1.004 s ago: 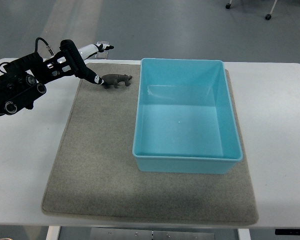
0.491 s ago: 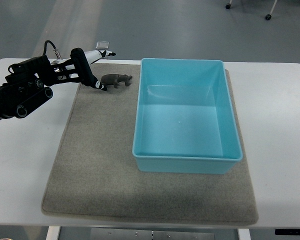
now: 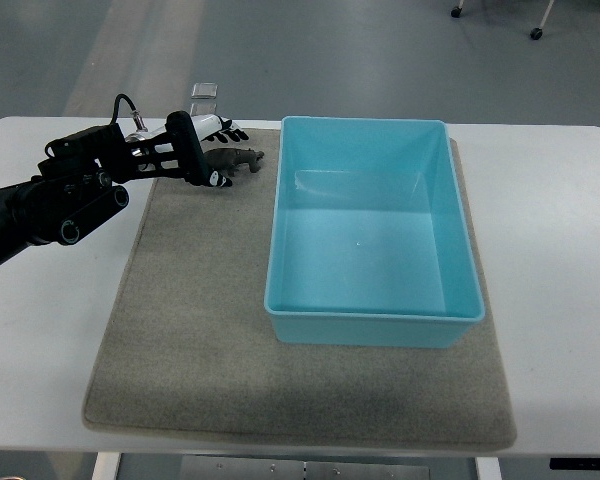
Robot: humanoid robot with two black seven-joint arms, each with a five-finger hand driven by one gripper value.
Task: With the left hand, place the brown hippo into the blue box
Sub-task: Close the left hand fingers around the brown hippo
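None done: hippo (image 3: 238,158) not yet in box (image 3: 372,312).
hippo: on mat (image 3: 180,330), just left of box's far-left corner.
left hand (image 3: 212,152): over hippo's rear, fingers spread around it, not closed; contact unclear.
box: holds nothing.
left to do: close grasp, lift, carry right, drop in box.
right hand: out of view.

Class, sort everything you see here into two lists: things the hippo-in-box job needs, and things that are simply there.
Needed for the job:
- brown hippo
- blue box
- left robot hand, closing in on the hippo

Simply there:
- grey mat
- white table
- small clear item beyond the table's far edge
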